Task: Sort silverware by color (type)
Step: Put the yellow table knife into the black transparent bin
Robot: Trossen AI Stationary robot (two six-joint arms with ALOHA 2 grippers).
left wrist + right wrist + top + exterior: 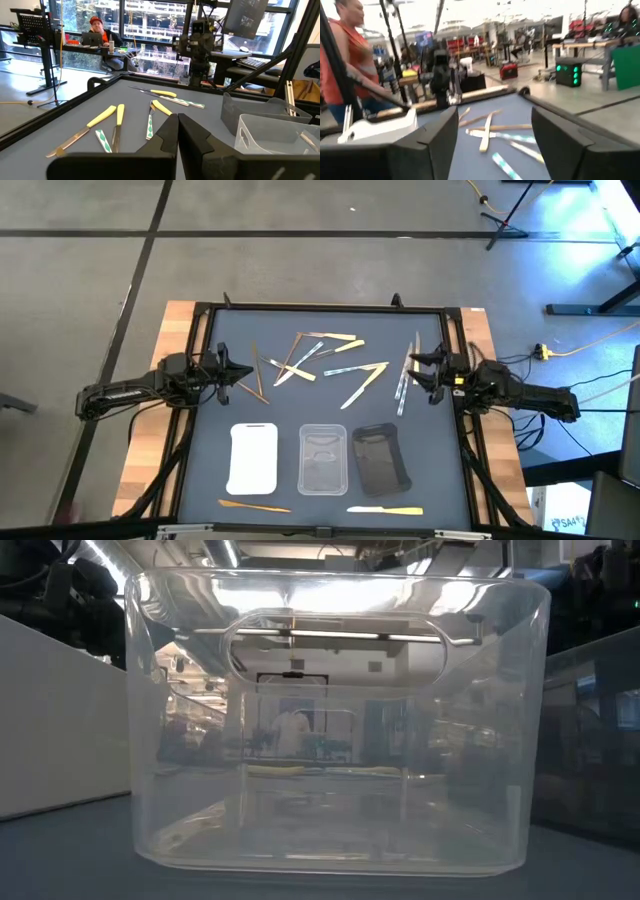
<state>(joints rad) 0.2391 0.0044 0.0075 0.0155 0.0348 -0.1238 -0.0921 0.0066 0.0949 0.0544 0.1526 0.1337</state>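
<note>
right gripper [418, 370] is moving at 3 o'clock well above the table, fingers wide apart, holding nothing | silverware [322, 362] is lying loose toward 9 o'clock from it, near | left gripper [243, 372] is waiting at 9 o'clock, fingers pressed together, holding nothing | writing is showing on the white box off the table

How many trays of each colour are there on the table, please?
White tray: 1
Clear tray: 1
Black tray: 1
Total: 3
</note>
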